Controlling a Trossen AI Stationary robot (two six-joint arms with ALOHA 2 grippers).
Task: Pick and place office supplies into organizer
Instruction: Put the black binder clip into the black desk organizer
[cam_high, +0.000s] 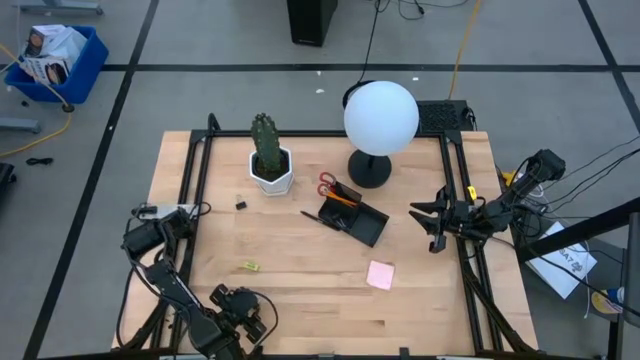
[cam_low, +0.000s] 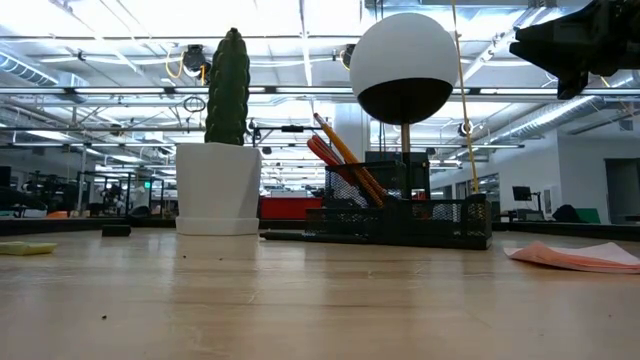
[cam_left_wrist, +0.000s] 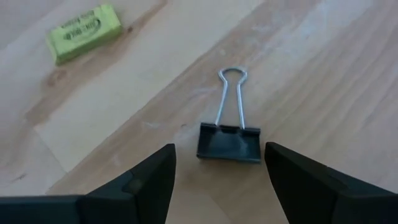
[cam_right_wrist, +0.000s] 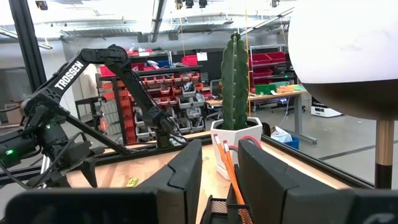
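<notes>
Two arms are mine at this wooden surface (cam_high: 300, 290). My left hand (cam_left_wrist: 217, 180) hangs low at the near edge, towards the left corner, fingers partly open on either side of a black binder clip (cam_left_wrist: 229, 142) lying flat between them, untouched. My right hand (cam_high: 432, 222) hovers by the right edge, its fingers parted slightly around nothing.

Near the middle sits the black organizer (cam_high: 355, 217), holding red-handled scissors (cam_high: 328, 185) and orange pencils (cam_low: 345, 160). A pink sticky-note pad (cam_high: 380, 275) lies nearer the front edge, a yellow eraser (cam_left_wrist: 84, 32) left of it.
</notes>
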